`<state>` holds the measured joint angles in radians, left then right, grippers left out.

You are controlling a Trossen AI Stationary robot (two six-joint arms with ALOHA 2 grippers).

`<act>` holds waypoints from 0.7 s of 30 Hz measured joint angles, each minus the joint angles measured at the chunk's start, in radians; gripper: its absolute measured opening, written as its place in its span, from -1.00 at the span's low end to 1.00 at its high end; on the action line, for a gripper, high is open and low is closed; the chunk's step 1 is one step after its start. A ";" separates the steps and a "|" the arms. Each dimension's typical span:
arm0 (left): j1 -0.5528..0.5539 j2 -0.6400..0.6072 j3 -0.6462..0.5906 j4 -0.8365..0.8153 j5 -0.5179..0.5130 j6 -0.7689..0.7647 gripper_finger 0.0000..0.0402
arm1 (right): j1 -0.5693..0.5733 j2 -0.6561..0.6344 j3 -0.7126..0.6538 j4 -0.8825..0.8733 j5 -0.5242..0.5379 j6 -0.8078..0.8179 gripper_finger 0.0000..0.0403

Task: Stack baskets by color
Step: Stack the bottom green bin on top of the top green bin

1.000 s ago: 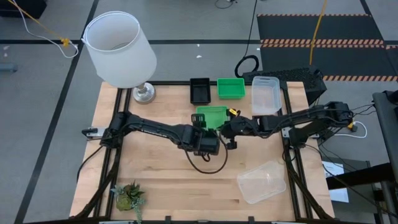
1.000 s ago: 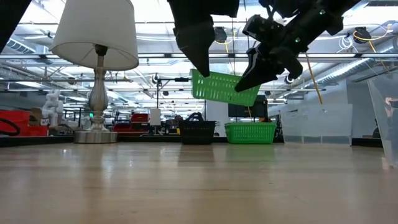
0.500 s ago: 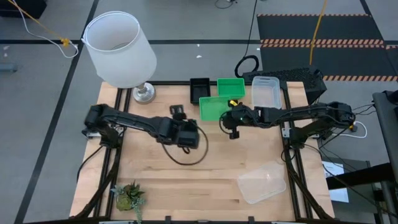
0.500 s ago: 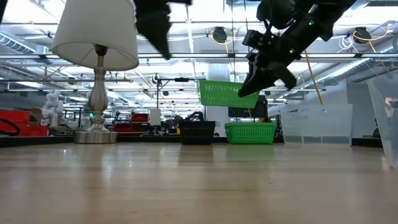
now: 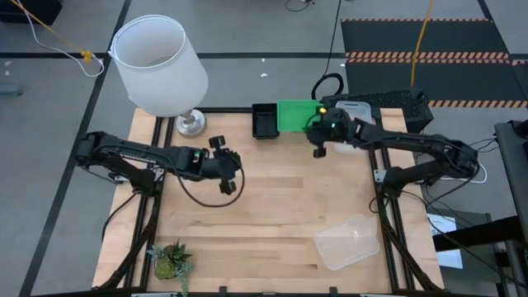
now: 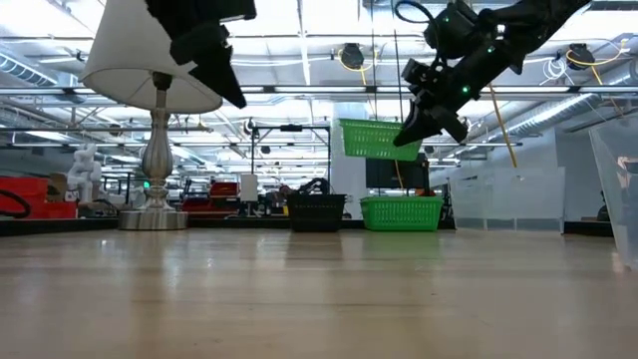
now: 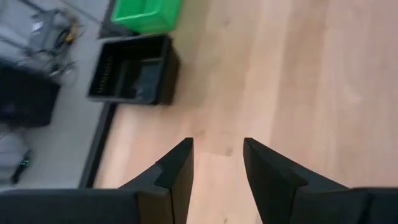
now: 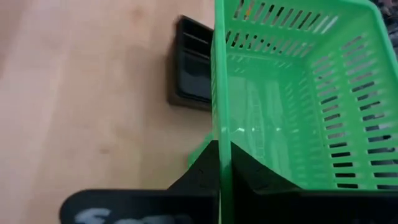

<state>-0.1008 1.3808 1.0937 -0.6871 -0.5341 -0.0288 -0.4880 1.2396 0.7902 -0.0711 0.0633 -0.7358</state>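
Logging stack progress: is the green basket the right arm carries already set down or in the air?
In the air: the carried green basket hangs from the right gripper, above the other green basket on the table.

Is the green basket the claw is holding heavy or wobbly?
Probably light: the right claw holds the green basket up by one wall alone. Its slotted plastic walls look thin, so they may flex. It hangs nearly level, so it seems fairly stiff.

Both arms dark, near-black, slender jointed links with bulkier blocks at joints. Left hand (image 5: 228,176): two flat black fingers (image 7: 176,171), angular stepped tips, matte plastic. Black cable loops loose beside left forearm. Right hand (image 5: 318,140): same black build, small green light glowing at wrist. White lettering on right hand's black body, unreadable.
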 joint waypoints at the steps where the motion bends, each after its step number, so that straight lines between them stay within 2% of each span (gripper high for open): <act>1: 0.002 -0.002 -0.013 0.020 0.018 0.020 -0.30 | -0.024 -0.003 0.000 0.005 -0.017 -0.015 -1.00; 8: 0.018 0.005 -0.044 0.140 0.100 0.115 -0.30 | -0.184 -0.003 0.000 0.014 -0.184 -0.065 -1.00; 15: 0.017 0.005 -0.045 0.172 0.118 0.132 -0.30 | -0.268 0.003 0.001 0.016 -0.308 -0.070 -1.00; 21: 0.017 0.005 -0.045 0.179 0.123 0.132 -0.30 | -0.300 0.070 0.002 0.022 -0.331 -0.092 -1.00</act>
<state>-0.0834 1.3857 1.0489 -0.5083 -0.4106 0.1028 -0.7878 1.3097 0.7918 -0.0488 -0.2676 -0.8281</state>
